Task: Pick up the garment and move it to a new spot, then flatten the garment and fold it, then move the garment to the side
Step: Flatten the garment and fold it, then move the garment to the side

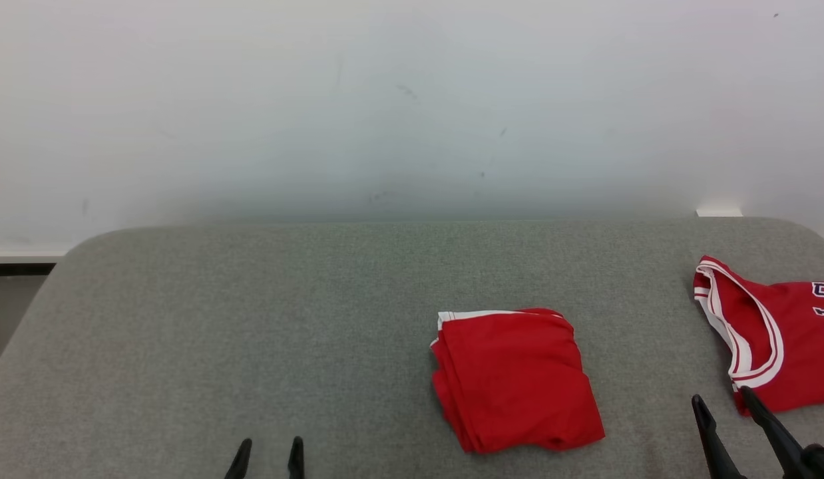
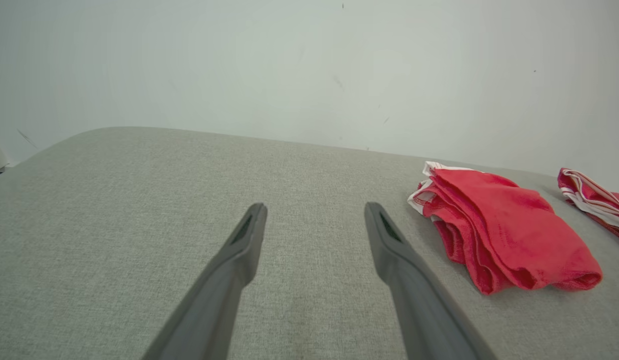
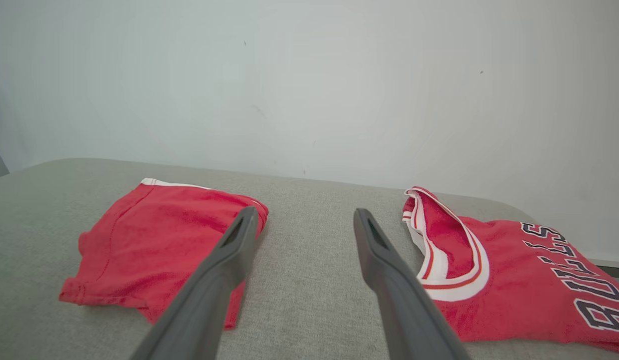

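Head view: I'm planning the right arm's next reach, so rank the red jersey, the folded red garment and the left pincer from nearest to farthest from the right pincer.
1. Red jersey, just beside the right pincer, far right.
2. Folded red garment, to its left, mid-surface.
3. Left pincer, far left, bottom edge.

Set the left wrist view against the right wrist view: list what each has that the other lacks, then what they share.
Left wrist view alone of the two: the left gripper, open over bare cushion. Right wrist view alone of the two: the right gripper, open, and the dark lettering on the jersey. Shared: the folded red garment, the jersey, the grey cushion, the white wall.
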You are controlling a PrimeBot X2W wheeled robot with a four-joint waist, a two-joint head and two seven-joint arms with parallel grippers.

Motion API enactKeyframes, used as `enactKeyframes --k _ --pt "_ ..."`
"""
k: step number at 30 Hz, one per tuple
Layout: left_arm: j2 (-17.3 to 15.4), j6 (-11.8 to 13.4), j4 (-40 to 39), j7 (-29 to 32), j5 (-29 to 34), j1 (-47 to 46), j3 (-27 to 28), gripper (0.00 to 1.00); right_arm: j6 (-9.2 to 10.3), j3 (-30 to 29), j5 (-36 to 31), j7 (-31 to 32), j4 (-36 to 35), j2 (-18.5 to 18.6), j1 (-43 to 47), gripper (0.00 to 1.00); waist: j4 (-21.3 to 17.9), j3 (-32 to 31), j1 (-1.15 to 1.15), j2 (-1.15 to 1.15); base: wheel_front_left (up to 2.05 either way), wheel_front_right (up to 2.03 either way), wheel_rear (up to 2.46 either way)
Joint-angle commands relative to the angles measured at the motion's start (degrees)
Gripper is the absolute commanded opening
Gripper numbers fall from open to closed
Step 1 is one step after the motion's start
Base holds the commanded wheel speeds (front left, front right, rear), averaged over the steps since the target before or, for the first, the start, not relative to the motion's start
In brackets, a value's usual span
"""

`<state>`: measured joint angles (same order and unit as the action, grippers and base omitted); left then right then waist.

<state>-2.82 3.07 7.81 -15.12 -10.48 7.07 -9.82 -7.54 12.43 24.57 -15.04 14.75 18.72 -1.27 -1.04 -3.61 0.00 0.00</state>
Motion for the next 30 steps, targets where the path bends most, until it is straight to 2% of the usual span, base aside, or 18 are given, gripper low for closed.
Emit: enactKeyframes --k 1,15,30 --pt "-0.19 0.06 0.02 0.02 0.89 1.27 0.42 1.0 0.13 -1.29 -0.27 -0.11 -0.94 -0.47 1.84 1.0 -0.33 -0.29 0.0 0.0 0.0 0.0 0.0" --pt "-0.19 -0.79 1.02 0.02 1.35 3.31 2.84 1.0 0.13 -9.72 -2.94 -0.12 -3.56 -7.43 9.76 1.0 -1.59 -1.31 0.0 0.0 0.0 0.0 0.0" --pt "-0.2 -0.24 1.16 0.02 0.26 3.1 1.38 1.0 0.13 -8.39 -2.68 -0.12 -2.09 -6.18 7.08 1.0 -0.75 -0.26 0.0 0.0 0.0 0.0 0.0"
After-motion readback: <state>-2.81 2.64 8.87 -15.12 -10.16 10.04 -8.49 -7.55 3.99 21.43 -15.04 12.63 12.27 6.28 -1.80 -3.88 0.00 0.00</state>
